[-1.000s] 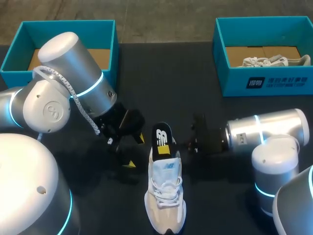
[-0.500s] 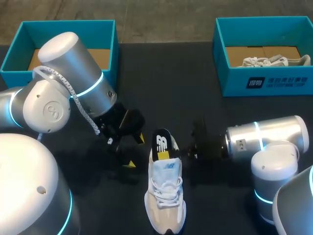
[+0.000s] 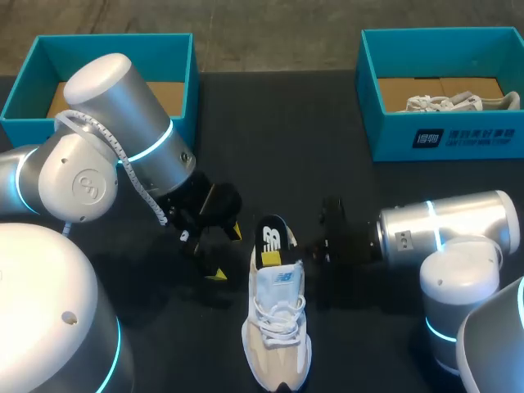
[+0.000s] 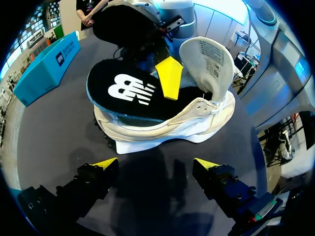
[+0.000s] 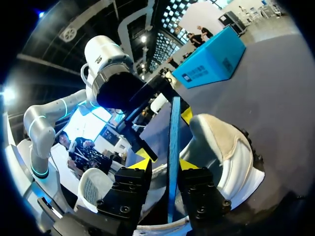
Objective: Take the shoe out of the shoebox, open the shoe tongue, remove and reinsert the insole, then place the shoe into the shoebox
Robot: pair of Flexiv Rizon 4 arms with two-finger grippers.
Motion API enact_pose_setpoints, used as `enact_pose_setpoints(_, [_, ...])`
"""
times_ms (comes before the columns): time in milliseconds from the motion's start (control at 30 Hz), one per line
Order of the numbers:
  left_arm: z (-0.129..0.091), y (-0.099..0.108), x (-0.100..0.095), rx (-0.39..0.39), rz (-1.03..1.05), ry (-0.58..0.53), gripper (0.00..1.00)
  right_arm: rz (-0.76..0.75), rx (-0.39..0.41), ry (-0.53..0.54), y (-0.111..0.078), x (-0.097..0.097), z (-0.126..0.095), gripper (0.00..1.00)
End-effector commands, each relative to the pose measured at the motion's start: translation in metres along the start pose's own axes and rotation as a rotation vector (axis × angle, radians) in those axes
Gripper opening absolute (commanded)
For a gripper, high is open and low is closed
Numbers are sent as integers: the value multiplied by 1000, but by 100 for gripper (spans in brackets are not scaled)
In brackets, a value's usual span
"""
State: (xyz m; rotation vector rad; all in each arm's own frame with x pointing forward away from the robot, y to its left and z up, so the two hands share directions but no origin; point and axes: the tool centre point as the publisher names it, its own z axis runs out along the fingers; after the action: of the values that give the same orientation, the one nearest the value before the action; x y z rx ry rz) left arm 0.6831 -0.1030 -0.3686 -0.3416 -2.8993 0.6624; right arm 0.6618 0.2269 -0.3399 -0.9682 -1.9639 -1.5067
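right gripper (image 5: 167,160) opens around the black insole (image 5: 174,123) (edge-on) over the white sneaker (image 4: 162,130); left gripper (image 4: 156,163) spread wide, empty.

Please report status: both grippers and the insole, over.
Left gripper open, empty, beside shoe. Right gripper opening around insole, partly out of shoe; tongue raised. No obstacle seen near shoe.

On the dark table (image 3: 270,123), a second teal box (image 3: 393,137) holds another pale shoe (image 3: 446,102).
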Motion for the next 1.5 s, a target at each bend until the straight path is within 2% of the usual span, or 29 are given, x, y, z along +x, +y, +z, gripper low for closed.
enact_pose_setpoints(33, [0,0,2,-2,0,-3,100,-3,14,4,9,-2,1,33])
enact_pose_setpoints(333, [0,0,2,-2,0,-3,100,-22,23,5,20,-3,-2,32])
enact_pose_setpoints(400, [0,0,2,-2,0,-3,100,-23,24,6,21,-4,-2,28])
enact_pose_setpoints(433, [0,0,2,-2,0,-3,100,-23,24,6,21,-4,-2,22])
enact_pose_setpoints(467, [0,0,2,-2,0,-3,100,-23,24,7,21,-4,-2,8])
enact_pose_setpoints(500, [0,0,2,-2,0,-3,100,-23,24,7,21,-4,-2,0])
enact_pose_setpoints(767, [0,0,2,-2,0,-3,100,-3,28,20,15,-11,2,0])
enact_pose_setpoints(1300, [0,0,2,-2,0,-3,100,50,18,2,-9,-3,3,0])
enact_pose_setpoints(1500, [0,0,2,-2,0,-3,100,59,15,5,-11,-4,3,0])
